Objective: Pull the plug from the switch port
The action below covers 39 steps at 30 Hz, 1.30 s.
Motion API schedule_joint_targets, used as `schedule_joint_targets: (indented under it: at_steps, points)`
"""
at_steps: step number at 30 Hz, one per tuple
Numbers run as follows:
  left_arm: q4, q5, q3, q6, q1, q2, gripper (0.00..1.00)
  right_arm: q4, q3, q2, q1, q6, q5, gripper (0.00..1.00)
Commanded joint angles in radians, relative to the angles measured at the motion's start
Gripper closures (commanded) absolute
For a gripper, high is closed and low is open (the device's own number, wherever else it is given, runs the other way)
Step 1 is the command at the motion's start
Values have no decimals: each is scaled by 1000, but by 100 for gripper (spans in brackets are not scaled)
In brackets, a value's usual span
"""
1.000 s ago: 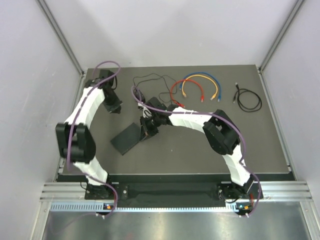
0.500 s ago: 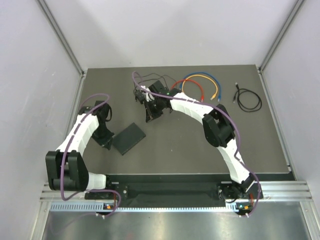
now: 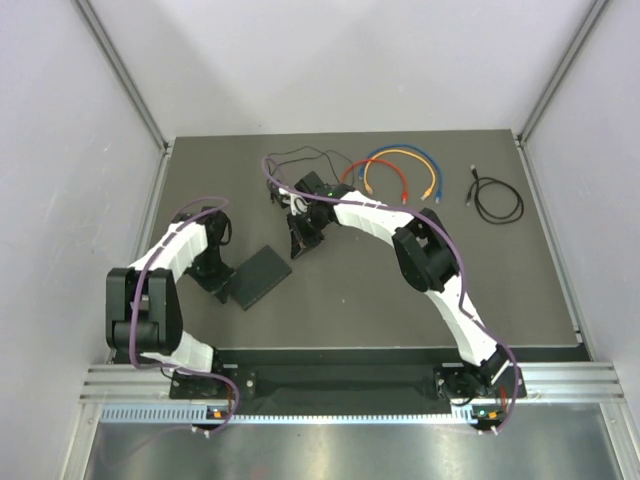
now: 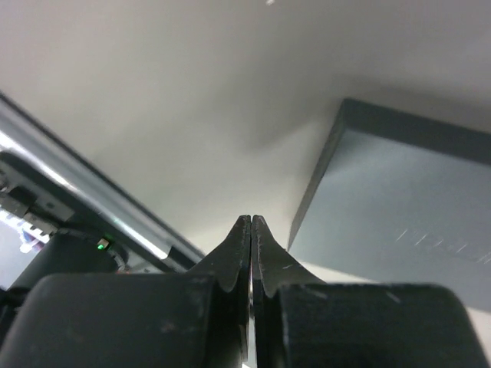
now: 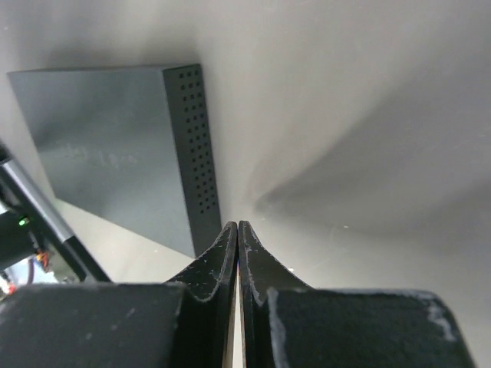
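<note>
The switch (image 3: 258,276) is a flat matte-black slab lying on the dark table, left of centre. My left gripper (image 3: 221,291) is shut and empty, low at the switch's left corner; in the left wrist view its tips (image 4: 252,219) sit just left of the switch (image 4: 399,207). My right gripper (image 3: 298,246) is shut and empty, just beyond the switch's right corner. In the right wrist view its tips (image 5: 238,225) are beside the switch's perforated side (image 5: 192,153). No plug or cable shows in the sides of the switch that I can see.
Red, orange and blue network cables (image 3: 400,175) lie coiled at the back centre. A thin black cord (image 3: 300,158) loops at the back, near the right wrist. A black cable (image 3: 496,200) lies at the back right. Metal frame posts stand at the table's back corners.
My left gripper swung from the back left down to the switch's left corner. My right gripper moved away from the switch toward the back, then came partway back. The switch stayed put.
</note>
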Motion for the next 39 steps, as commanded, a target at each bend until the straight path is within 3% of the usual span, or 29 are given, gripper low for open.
schedule_joint_targets:
  at_steps: [1,18,25,34,39]
  points:
    - [73,10,-1,-2,3,22,100,35,20,-4,8,17,-66,100]
    - [107,-5,263,85,6,286,100,104,16,22,40,100,-172,100]
    - [126,17,419,140,6,424,100,231,31,80,55,250,-247,100]
    - [139,24,527,180,12,432,100,268,105,81,46,345,-206,100]
    - [28,-54,568,174,13,384,100,111,53,-1,11,257,-63,98]
